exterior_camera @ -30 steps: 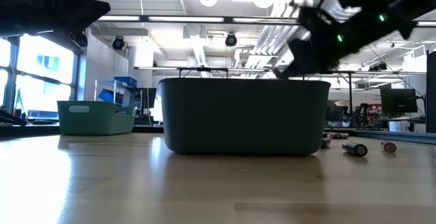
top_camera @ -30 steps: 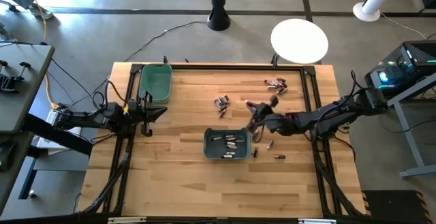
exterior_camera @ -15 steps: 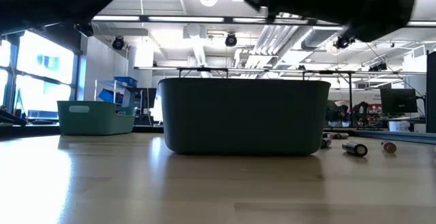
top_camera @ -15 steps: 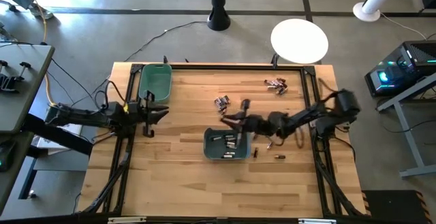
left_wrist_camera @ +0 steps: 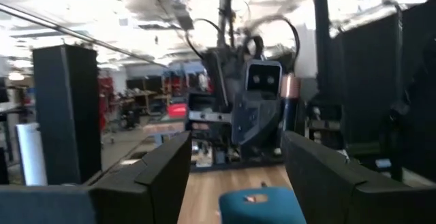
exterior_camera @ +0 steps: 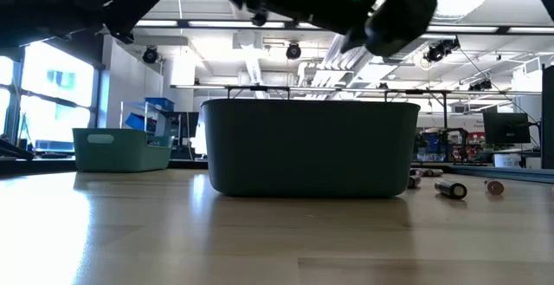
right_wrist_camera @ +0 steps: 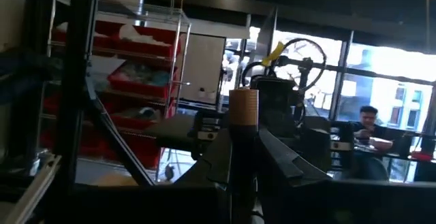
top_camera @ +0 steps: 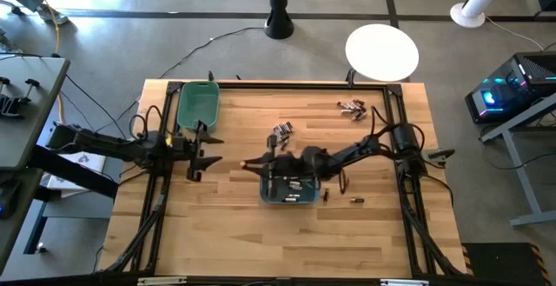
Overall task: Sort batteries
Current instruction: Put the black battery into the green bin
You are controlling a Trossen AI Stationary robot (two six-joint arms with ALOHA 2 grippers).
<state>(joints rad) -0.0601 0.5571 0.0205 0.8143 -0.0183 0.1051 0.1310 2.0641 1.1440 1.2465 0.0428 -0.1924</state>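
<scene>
My right gripper (top_camera: 252, 162) reaches level across the table, past the far left corner of the dark teal bin (top_camera: 291, 186), and is shut on a copper-brown battery (right_wrist_camera: 243, 108). The bin holds several batteries. My left gripper (top_camera: 208, 149) hangs open a short way to the left and faces the right gripper, with nothing between its fingers (left_wrist_camera: 157, 176). In its wrist view the held battery (left_wrist_camera: 289, 86) shows straight ahead. Loose batteries lie on the wood in a cluster (top_camera: 281, 130), in a second cluster (top_camera: 352, 106) and singly (top_camera: 356, 201). My right gripper pinches the battery's lower end (right_wrist_camera: 243, 125) between its two fingertips. The fingers come level from the table's right and cross the upright battery. Its copper end sticks up above the fingertips. The battery is lifted clear of table and bin.
A green bin (top_camera: 197, 103) stands at the far left of the table, just beyond my left gripper. A black frame (top_camera: 261, 84) runs around the tabletop. In the low view the teal bin (exterior_camera: 307, 146) fills the middle, with loose batteries (exterior_camera: 450, 188) to its right.
My right gripper has swung from right of the teal bin toward the table's left, turning level until it points at the left gripper, with the battery still in its fingertips. My left gripper has opened partway.
</scene>
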